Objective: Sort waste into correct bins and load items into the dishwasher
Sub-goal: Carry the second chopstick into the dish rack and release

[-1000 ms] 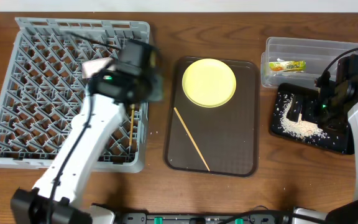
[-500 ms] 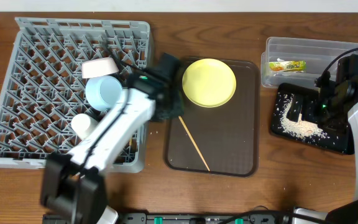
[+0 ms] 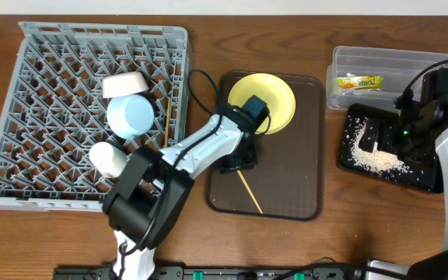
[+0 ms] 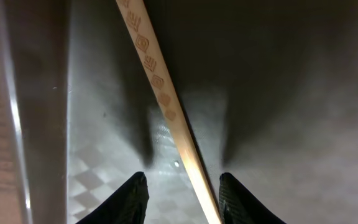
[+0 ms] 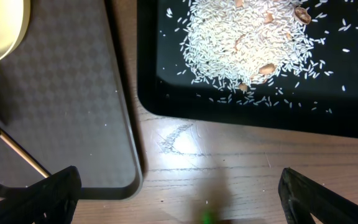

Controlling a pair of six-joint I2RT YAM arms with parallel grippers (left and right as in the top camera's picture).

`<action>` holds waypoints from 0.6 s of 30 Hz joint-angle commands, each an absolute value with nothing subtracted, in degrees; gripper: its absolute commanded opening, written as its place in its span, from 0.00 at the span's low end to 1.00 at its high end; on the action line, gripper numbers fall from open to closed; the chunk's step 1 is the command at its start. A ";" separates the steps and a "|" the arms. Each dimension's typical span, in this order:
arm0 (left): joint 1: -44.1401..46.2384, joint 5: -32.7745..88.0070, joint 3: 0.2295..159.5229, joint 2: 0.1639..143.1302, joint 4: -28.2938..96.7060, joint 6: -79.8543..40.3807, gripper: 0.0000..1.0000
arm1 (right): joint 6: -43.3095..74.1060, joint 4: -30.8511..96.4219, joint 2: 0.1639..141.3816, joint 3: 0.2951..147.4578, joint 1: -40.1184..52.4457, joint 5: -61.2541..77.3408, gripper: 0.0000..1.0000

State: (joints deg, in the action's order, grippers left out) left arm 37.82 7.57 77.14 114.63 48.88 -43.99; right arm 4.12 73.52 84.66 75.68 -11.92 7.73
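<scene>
My left gripper (image 4: pixel 182 198) is low over the brown serving tray (image 3: pixel 294 187), open, its fingertips (image 4: pixel 133 196) on either side of a wooden chopstick (image 4: pixel 160 93) that lies flat on the tray, nearer the right fingertip. The other chopstick (image 3: pixel 164 124) rests in the grey dish rack (image 3: pixel 53 47) with the light blue cup (image 3: pixel 129 117), white bowl (image 3: pixel 125 83) and white cup (image 3: pixel 107 159). The yellow plate (image 3: pixel 267 97) sits on the tray. My right gripper (image 5: pixel 179 199) hangs wide open and empty. The wrapper (image 3: pixel 359 81) lies in the clear tub (image 3: pixel 387 58). Rice (image 5: pixel 247 37) covers the black tray (image 5: pixel 353 118).
The brown tray's rounded corner (image 5: pixel 126 180) lies close to the black tray, with a narrow strip of wooden table (image 5: pixel 229 162) between them. The left arm (image 3: pixel 201 148) stretches across the gap between rack and tray.
The left arm swung right from the rack to the brown tray, leaving one chopstick in the rack. Its jaws opened and now straddle the second chopstick. The right arm stayed still.
</scene>
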 commanded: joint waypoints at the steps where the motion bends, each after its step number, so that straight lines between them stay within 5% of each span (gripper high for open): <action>1: 37.87 7.53 76.49 116.81 48.75 -45.34 0.39 | 4.64 73.43 83.85 75.92 -11.99 7.97 0.99; 3: 38.00 7.55 76.44 117.54 48.71 -45.34 0.38 | 4.64 73.32 83.85 75.92 -11.99 7.97 0.99; 9: 38.06 7.73 76.44 117.97 47.66 -45.30 0.08 | 4.64 73.34 83.85 75.92 -11.99 7.97 0.99; 18: 36.80 7.90 79.07 113.58 50.74 -39.75 0.07 | 4.64 73.54 83.85 75.92 -11.99 7.97 0.99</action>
